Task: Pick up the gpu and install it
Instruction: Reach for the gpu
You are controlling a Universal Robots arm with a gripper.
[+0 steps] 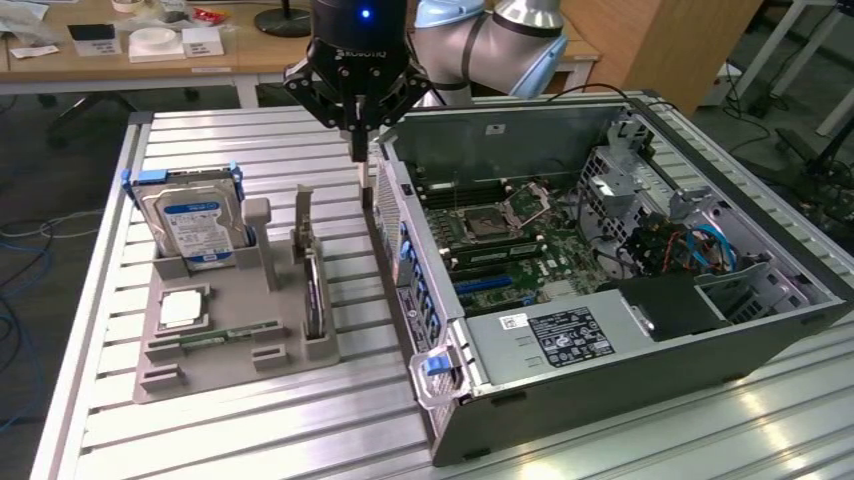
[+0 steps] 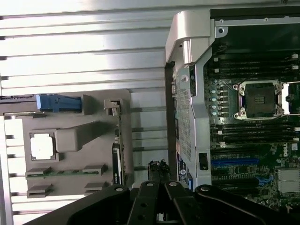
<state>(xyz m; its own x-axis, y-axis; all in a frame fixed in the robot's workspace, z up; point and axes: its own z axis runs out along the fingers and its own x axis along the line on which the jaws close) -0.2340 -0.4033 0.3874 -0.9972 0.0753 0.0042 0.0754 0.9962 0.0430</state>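
The gpu [image 1: 315,295] is a thin dark card standing on edge in a slot on the exterior view's right side of the grey holder [image 1: 214,375]. In the wrist view the gpu [image 2: 117,159] shows edge-on. My gripper [image 1: 358,150] hangs above the table, between the holder and the open computer case [image 1: 694,330]. Its fingers are shut together with nothing between them. In the wrist view the gripper [image 2: 158,165] sits over the gap between the card and the case's rear wall. Blue expansion slots [image 1: 487,283] lie on the motherboard.
The holder also carries a silver hard drive [image 1: 198,228] in a blue bracket, a processor chip [image 1: 180,308] and a green memory stick [image 1: 214,338]. The case lies on its side, close to the holder on the exterior view's right. A desk with clutter stands behind.
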